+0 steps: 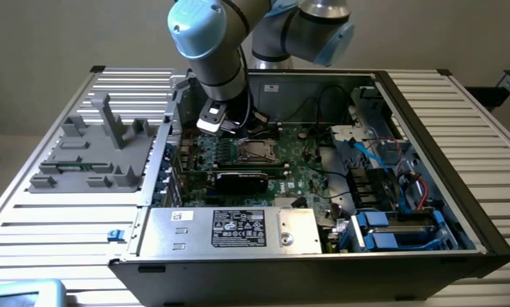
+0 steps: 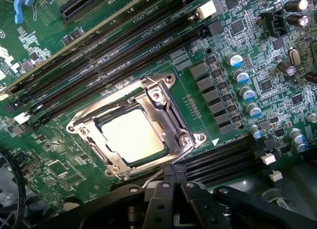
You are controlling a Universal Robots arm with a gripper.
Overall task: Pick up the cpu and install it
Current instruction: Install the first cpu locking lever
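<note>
1. Because the cpu (image 2: 132, 136) lay flat inside the socket frame (image 2: 171, 121), it looked seated rather than carried.
2. The gripper (image 2: 177, 188) hung just beside that frame, jaws pressed together on nothing.
3. The board (image 2: 257, 55) sat in an open case (image 1: 280, 275) on a slatted table (image 1: 58, 217), with a plain wall (image 1: 67, 32) behind.

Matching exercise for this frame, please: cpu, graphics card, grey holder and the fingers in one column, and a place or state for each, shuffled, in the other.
Things:
1. cpu
2. graphics card
3. grey holder
4. fingers

Places or states:
A. outside the computer case, on the exterior view's left
B. lying inside the metal socket frame
C. shut, at the edge of the metal socket frame
D. black, inside the computer case

Pairs: 1-B, 2-D, 3-A, 4-C
</note>
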